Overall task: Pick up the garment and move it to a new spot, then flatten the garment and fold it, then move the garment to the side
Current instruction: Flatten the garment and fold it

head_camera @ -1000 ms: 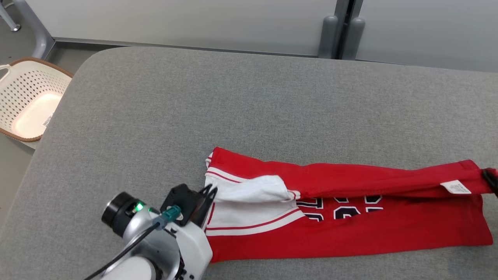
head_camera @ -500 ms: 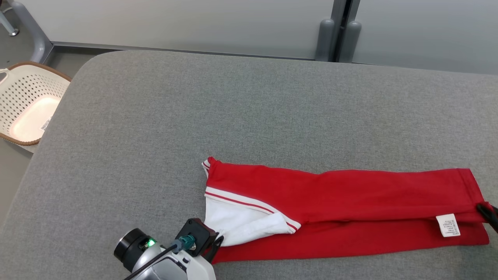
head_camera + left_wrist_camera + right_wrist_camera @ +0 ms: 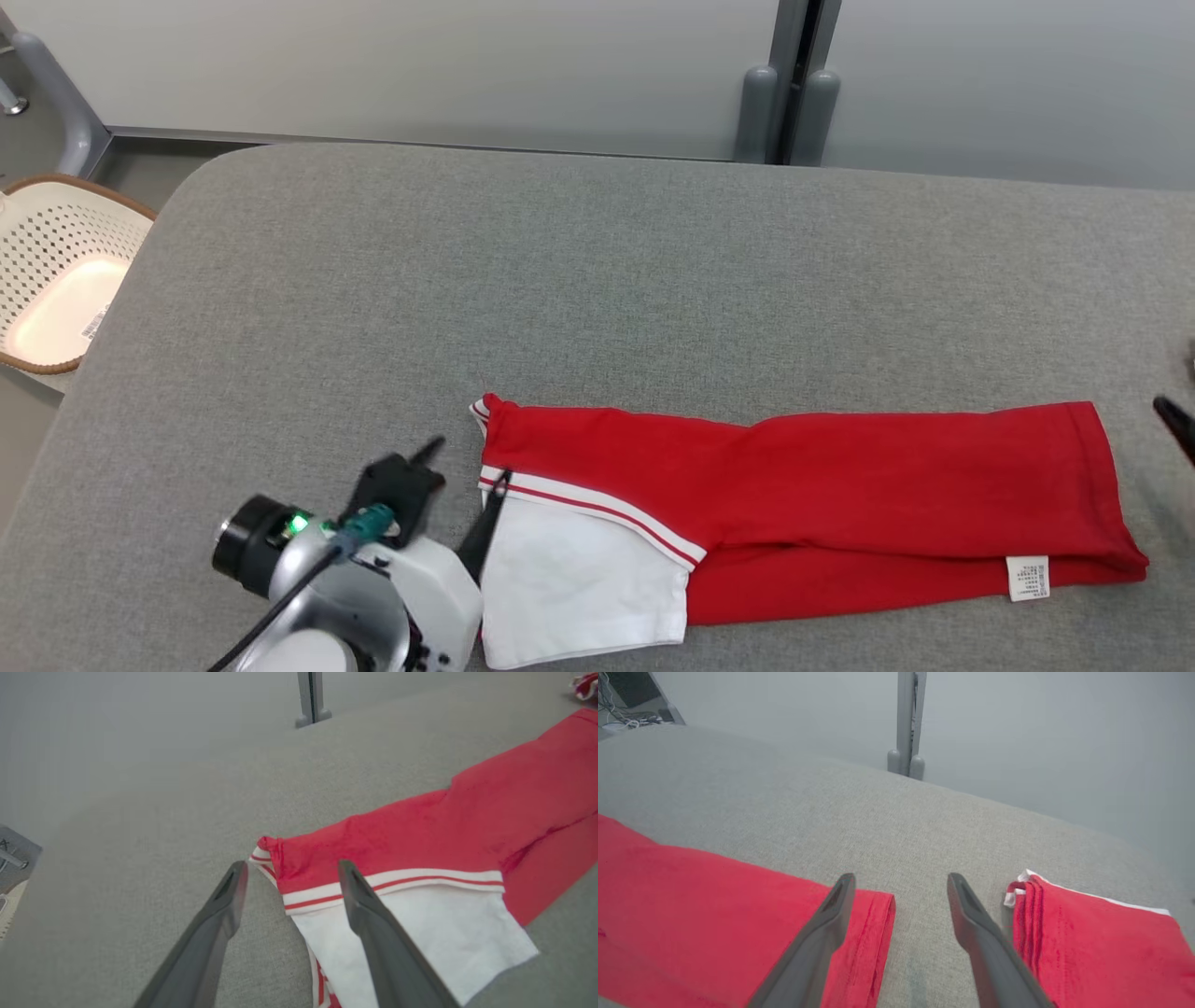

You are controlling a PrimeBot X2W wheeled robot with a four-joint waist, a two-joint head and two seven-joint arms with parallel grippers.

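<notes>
A red garment (image 3: 840,476) is laid flat as a long folded band on the near part of the grey table (image 3: 560,280), with a white panel (image 3: 579,588) at its left end. The left gripper (image 3: 465,467) is held with fingers spread at that end, one finger over the cloth's edge. The right gripper (image 3: 1178,427) is seen as a dark fingertip at the right, apart from the hem.

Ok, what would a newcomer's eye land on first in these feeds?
The bright red jersey, folded into a long strip on the near half of the grey padded table, white striped sleeve at its left end. The left gripper and right gripper sit at its two ends, jaws open, holding nothing. A second folded red garment lies beside the right gripper; a white perforated basket stands off the table's left edge.
</notes>
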